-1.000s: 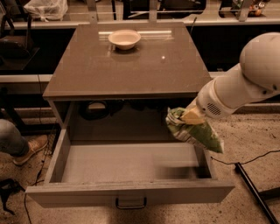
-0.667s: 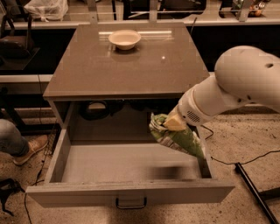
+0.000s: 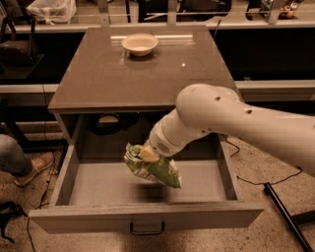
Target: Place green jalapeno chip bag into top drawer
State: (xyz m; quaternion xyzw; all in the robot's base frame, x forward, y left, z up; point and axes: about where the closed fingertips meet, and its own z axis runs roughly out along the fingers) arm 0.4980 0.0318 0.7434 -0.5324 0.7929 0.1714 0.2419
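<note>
The green jalapeno chip bag (image 3: 153,169) hangs crumpled in the air over the middle of the open top drawer (image 3: 142,216), a little above its floor. My gripper (image 3: 148,153) comes in from the right on a thick white arm and is shut on the bag's top. The drawer is pulled fully out towards the camera, its dark handle (image 3: 146,228) at the centre of the front panel. The drawer floor shows nothing lying on it.
A white bowl (image 3: 140,44) stands at the back of the brown cabinet top (image 3: 142,74). A person's leg and shoe (image 3: 22,165) are at the left. A dark pole (image 3: 285,216) lies on the floor at the right. A plastic bag (image 3: 51,10) sits at the far left.
My arm has swung left, carrying the chip bag from the drawer's right side wall to over its middle.
</note>
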